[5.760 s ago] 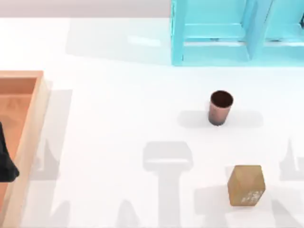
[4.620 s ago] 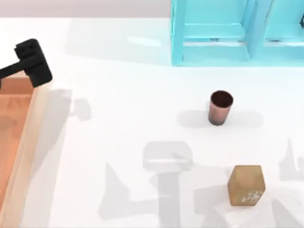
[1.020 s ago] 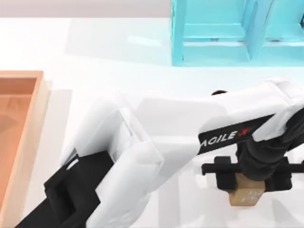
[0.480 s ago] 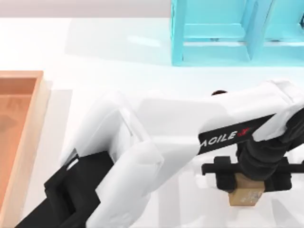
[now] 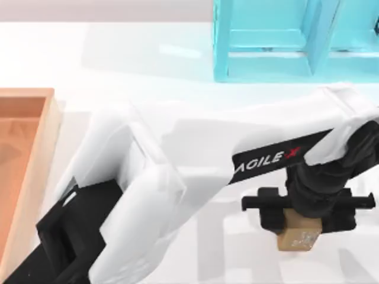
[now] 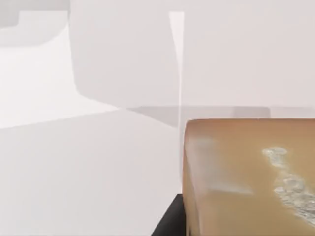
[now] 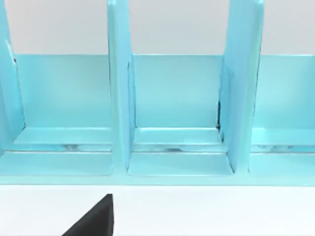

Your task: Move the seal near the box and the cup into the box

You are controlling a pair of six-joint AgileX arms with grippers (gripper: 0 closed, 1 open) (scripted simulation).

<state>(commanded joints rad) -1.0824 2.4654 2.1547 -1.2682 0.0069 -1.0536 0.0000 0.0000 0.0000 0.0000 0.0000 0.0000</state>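
The seal (image 5: 298, 239), a tan wooden block with a whitish mark, sits at the lower right of the top view. My left gripper (image 5: 299, 218) is shut on it from above, dark fingers on either side. The left wrist view has the seal (image 6: 246, 177) close up, with a dark finger (image 6: 170, 225) along its edge. The box (image 5: 50, 137), an orange-brown tray with a lighter rim, lies at the table's left edge, far from the seal. My left arm's white forearm (image 5: 195, 148) spans the table and hides the cup.
A cyan shelf frame (image 5: 278, 41) stands at the back right, and the right wrist view faces its compartments (image 7: 172, 108). A dark wedge (image 7: 96, 220) sits at that view's lower edge. White table (image 5: 118, 59) lies between box and shelf.
Earlier the left arm swung in from the box side and came down over the seal. In the last second the gripper and seal shifted slightly left together, as did the forearm.
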